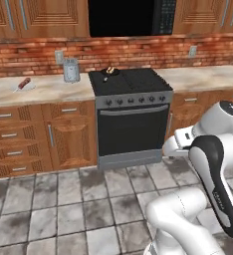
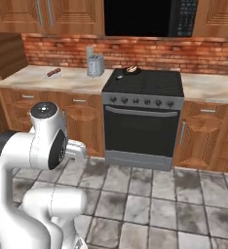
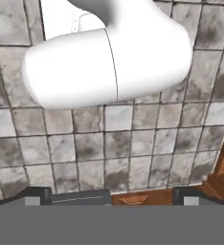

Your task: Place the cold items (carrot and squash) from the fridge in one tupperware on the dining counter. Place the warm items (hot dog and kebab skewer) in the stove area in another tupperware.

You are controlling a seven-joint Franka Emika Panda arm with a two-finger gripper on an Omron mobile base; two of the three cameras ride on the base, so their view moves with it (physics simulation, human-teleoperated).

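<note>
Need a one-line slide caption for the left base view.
Arm faces stove; pan on a back burner, toaster on the counter.

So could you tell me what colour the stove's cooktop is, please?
The cooktop is black, above a grey knob panel; the left base view shows it best.

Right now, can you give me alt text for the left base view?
A black stove stands against a brick wall, a small pan on its back left burner. On the counter to its left sit a toaster and a red item; the white arm fills the lower right.
</note>
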